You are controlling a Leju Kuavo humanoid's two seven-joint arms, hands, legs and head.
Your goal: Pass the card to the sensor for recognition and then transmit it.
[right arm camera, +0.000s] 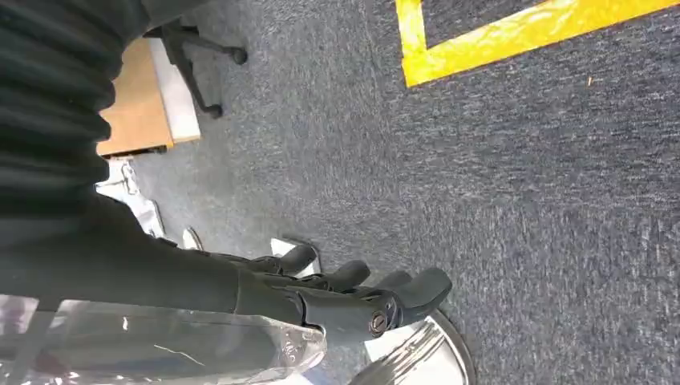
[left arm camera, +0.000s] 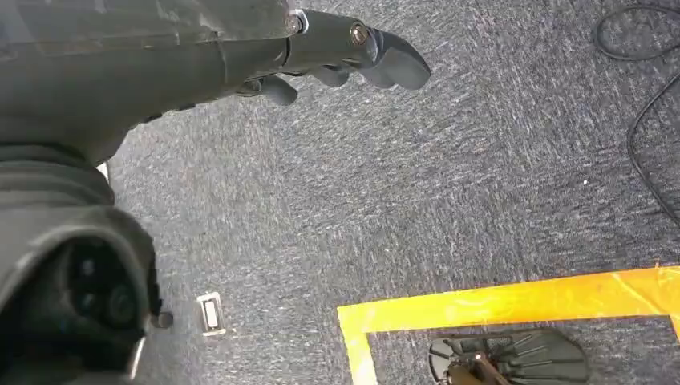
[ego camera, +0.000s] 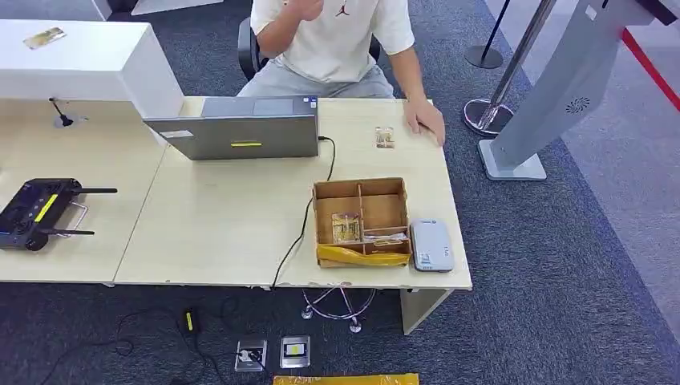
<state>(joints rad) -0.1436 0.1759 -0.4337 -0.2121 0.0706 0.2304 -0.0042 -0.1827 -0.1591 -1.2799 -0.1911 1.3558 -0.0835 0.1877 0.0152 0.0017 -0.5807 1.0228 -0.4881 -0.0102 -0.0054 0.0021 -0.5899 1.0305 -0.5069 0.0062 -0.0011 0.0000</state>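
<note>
Head view: light wood worktop (ego camera: 224, 233), wooden divider box (ego camera: 361, 220) near right edge, card (ego camera: 346, 228) lying in its near-left compartment, more stuff in near-right one, hard to tell what. White sensor (ego camera: 431, 245) touching box's right side. Second card (ego camera: 385, 137) flat on far right of worktop, person's hand (ego camera: 425, 120) just beside it. Laptop (ego camera: 240, 128) at far side.

Left wrist view: left hand (left arm camera: 337, 56) over grey carpet (left arm camera: 449, 184), fingers loosely spread, holding nothing.

Right wrist view: right hand (right arm camera: 353, 293) same deal, fingers apart, nothing held, over carpet.

Head cam high; wrist cams floorward
</note>
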